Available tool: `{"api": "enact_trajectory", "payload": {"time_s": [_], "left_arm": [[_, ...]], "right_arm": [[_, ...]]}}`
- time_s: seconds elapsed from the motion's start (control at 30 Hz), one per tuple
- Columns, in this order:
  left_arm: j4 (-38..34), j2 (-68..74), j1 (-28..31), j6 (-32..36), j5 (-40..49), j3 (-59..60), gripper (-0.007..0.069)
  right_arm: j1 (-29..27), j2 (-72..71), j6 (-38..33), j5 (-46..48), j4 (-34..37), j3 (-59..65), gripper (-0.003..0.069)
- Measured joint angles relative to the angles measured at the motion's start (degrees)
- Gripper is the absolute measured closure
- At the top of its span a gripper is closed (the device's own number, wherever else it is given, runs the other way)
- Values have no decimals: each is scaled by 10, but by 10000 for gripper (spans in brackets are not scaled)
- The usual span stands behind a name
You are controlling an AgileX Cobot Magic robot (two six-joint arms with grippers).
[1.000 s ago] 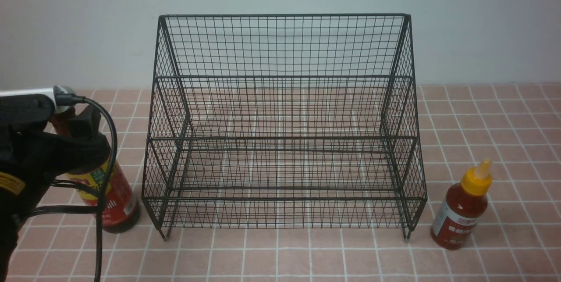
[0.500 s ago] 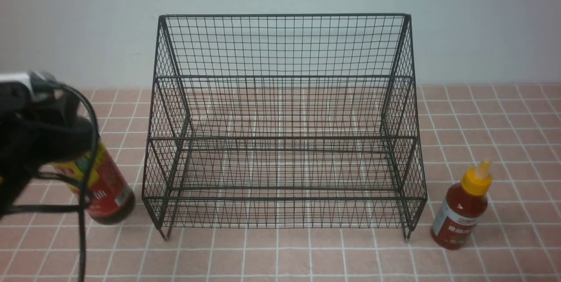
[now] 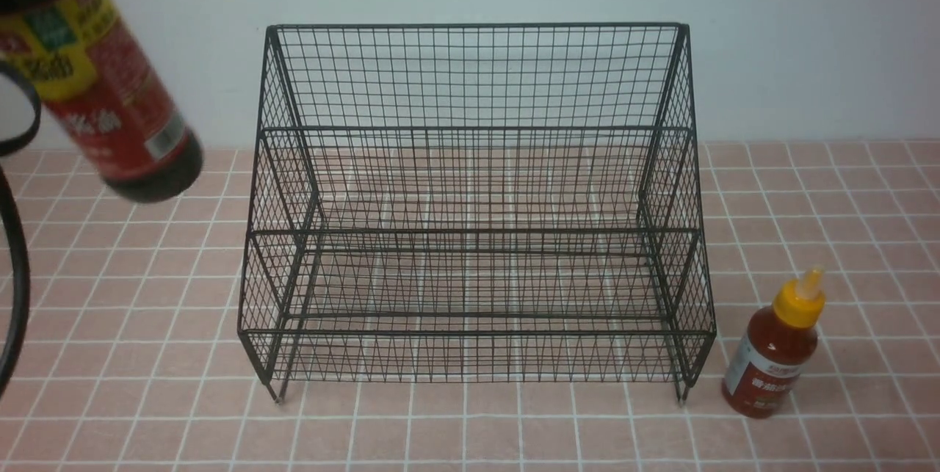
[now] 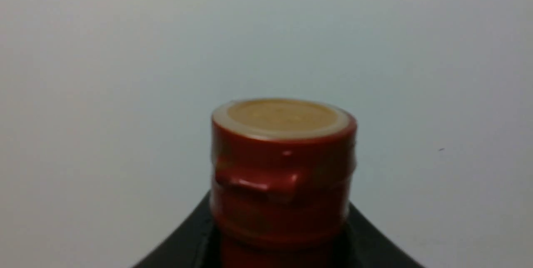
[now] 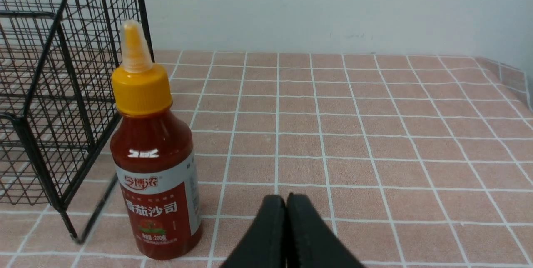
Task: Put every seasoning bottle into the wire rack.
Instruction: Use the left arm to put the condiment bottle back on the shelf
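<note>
Wire rack (image 3: pixel 470 200), black, two-tiered, standing on pink tiles (image 3: pixel 470 428). Soy-sauce bottle (image 3: pixel 103 105), tilted, aloft to the rack's left, clear of the tiles, red neck clamped between the jaws of the left gripper (image 4: pixel 281 239). Red sauce bottle (image 3: pixel 775 351), upright on the tiles just beside the rack's right front leg. Right gripper (image 5: pixel 286 214), jaws pressed together on nothing, near that bottle, not touching.
</note>
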Motion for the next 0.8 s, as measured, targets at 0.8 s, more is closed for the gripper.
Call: {"api": "enact_trajectory", "payload": {"time_s": [0.8], "left_arm": [[25, 245, -90, -26, 23, -86, 368]], "right_arm": [[0, 0, 0, 0, 0, 0, 668]]}}
